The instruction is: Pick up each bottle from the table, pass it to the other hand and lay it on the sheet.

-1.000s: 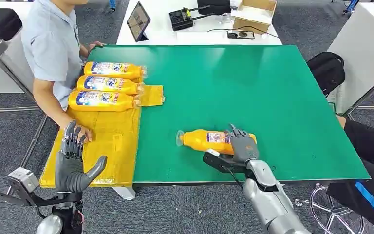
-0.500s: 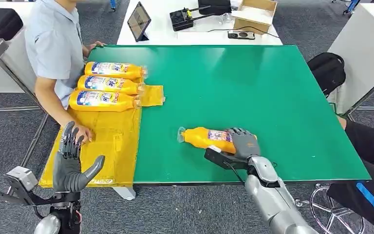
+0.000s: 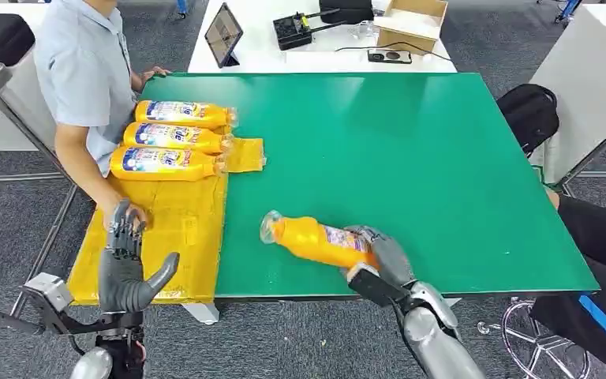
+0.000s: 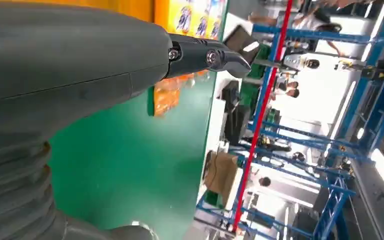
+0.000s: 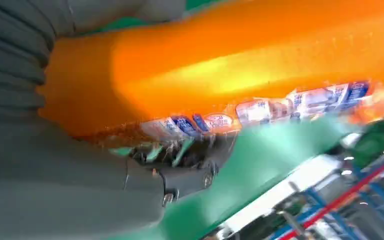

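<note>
- We see the right hand (image 3: 379, 257) wrapped round the base end of an orange bottle (image 3: 316, 241), near the table's (image 3: 410, 150) front edge, at about 6 o'clock on the green top.
- Bottle is tilted, its cap end pointing toward 10 o'clock, away from the hand; we cannot tell if it clears the table.
- In the right wrist view, the bottle (image 5: 240, 65) sits against the palm, dark fingers (image 5: 190, 160) curled under its label.
- We note the left hand (image 3: 126, 264) holding nothing, fingers spread wide, thumb out, over the yellow sheet's (image 3: 177, 229) front end at 8 o'clock.
- Three more bottles (image 3: 170, 142) lie side by side on the sheet's far end, at 10 o'clock.
- A person (image 3: 87, 79) sits at the table's left side, one hand on the sheet.
</note>
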Robot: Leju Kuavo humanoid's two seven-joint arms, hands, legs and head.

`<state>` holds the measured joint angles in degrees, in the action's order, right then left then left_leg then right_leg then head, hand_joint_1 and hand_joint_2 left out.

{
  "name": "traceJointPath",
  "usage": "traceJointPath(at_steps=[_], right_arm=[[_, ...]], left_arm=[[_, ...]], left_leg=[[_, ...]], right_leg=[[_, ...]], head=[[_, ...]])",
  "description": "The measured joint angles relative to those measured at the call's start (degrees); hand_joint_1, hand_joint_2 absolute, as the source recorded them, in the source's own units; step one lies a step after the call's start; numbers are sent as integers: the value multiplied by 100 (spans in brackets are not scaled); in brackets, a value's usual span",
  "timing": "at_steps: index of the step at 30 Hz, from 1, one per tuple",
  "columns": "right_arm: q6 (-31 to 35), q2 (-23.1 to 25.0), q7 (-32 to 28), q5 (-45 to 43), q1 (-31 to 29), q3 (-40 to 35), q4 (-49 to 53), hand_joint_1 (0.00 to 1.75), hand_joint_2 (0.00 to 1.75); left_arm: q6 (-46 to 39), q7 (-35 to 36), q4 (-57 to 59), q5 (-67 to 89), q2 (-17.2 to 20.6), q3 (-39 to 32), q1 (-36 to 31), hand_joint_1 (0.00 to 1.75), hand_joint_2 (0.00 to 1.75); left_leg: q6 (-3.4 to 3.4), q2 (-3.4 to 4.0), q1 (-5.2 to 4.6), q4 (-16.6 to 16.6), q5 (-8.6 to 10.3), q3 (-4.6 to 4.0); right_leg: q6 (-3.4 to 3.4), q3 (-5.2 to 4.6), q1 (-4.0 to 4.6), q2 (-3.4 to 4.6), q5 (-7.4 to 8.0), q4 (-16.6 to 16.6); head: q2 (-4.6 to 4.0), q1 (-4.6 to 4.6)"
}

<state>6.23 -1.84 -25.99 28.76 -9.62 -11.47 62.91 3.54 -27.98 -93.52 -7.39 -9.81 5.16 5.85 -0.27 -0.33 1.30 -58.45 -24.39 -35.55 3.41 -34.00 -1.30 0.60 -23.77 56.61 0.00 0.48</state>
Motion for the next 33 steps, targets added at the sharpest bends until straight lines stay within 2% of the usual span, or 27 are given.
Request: traceJointPath(at_steps=[6, 9, 13, 21, 30, 33], right_arm=[[136, 293, -424, -695, 398, -7, 848, 175, 175], [166, 402, -465, -789, 501, -7, 1180, 175, 175], [199, 535, -575, -789, 567, -39, 1394, 175, 175], [231, 863, -631, -487, 494, -504, 1318, 175, 175], [430, 1128, -784, -362, 354, -992, 909, 175, 175], [574, 1156, -873, -282, 314, -1082, 785, 175, 175]], left_arm=[[-186, -254, 267, 115, -149, 494, 219, 0, 175], [-516, -560, 402, 956, -144, 886, 335, 0, 175], [-599, -623, 555, 1370, -118, 1429, 404, 0, 175], [-592, -516, 612, 1334, -22, 2087, 316, 0, 175], [-401, -315, 612, 980, 2, 2229, 163, 0, 175], [-166, -14, 614, 576, 9, 2234, 139, 0, 175]], left_leg=[[1, 1, -7, -1, -1, -13], [2, 0, -7, 0, -3, -18], [2, 2, -6, 0, -4, -20], [1, 2, -4, 0, -2, -19], [1, 1, -5, 0, -2, -20], [1, 2, -5, 0, -2, -21]], right_leg=[[2, -16, -7, 1, 0, 0], [2, -19, -7, 0, 0, -1], [2, -22, -6, 1, 0, -1], [2, -21, -5, 1, 0, 1], [2, -21, -6, 0, 0, 1], [2, -21, -6, 1, 0, 1]], head=[[0, 0], [0, -2], [0, 0], [0, -2], [0, -2], [0, -2]])
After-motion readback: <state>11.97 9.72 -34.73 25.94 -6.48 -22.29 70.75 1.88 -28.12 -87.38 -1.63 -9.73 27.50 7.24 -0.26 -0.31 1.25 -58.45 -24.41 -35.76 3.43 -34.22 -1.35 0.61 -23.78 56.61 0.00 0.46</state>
